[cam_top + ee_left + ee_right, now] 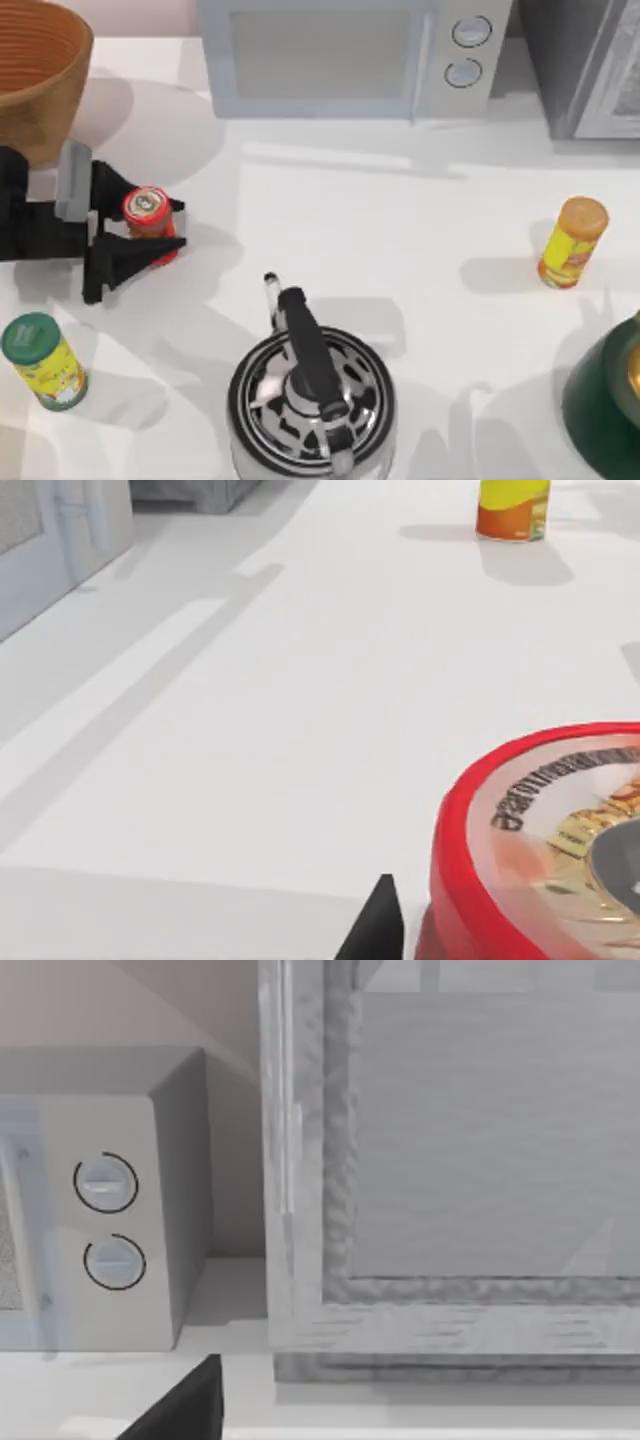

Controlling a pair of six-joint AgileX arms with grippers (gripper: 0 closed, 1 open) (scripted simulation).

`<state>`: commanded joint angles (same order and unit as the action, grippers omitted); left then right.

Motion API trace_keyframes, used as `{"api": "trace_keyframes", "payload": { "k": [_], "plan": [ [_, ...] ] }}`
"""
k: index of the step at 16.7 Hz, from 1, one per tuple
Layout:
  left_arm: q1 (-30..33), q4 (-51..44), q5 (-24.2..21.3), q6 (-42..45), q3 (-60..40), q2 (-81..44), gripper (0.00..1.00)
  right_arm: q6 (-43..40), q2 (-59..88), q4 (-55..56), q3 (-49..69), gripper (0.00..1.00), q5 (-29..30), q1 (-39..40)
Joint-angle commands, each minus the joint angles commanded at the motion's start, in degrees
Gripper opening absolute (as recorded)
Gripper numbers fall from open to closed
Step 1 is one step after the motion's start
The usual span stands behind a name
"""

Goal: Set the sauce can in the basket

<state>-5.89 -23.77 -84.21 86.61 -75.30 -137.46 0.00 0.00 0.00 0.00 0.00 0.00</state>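
Note:
The sauce can (148, 222), small and red with a pale round emblem on its lid, stands at the table's left side, below and to the right of the basket. My left gripper (178, 226) reaches in from the left edge, its two black fingers pressed against the can on either side, shut on it. The left wrist view shows the can's red-rimmed top (545, 845) very close, with one dark fingertip (375, 928) beside it. The basket (62, 95), wide, woven and tan-brown, sits at the far left corner. A dark part of my right gripper (180, 1408) faces the microwave.
A microwave (340, 55) and a grey appliance (590, 60) line the back edge. A steel kettle with a black handle (308, 395) sits front centre. A green-lidded yellow can (45, 362) is front left, an orange-lidded can (572, 242) at right, a dark green vessel (605, 400) front right.

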Motion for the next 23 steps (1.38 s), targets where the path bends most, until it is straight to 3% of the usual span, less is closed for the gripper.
{"api": "trace_keyframes", "payload": {
  "k": [2,3,13,23],
  "plan": [
    [0.0,0.0,0.0,0.0,0.0,0.0,0.02,0.0,0.0,0.0,0.0,1.0,0.0,0.0],
    [0.0,0.0,0.0,0.0,0.0,0.0,0.0,0.0,0.0,0.0,0.0,1.0,0.0,0.0],
    [-0.2,0.1,0.0,0.1,0.0,-0.1,0.0,0.0,0.0,0.0,0.0,1.0,0.0,0.0],
    [7.2,7.4,3.1,-6.2,5.6,8.8,0.0,0.0,0.0,0.0,0.0,1.0,0.0,0.0]
  ]
}}
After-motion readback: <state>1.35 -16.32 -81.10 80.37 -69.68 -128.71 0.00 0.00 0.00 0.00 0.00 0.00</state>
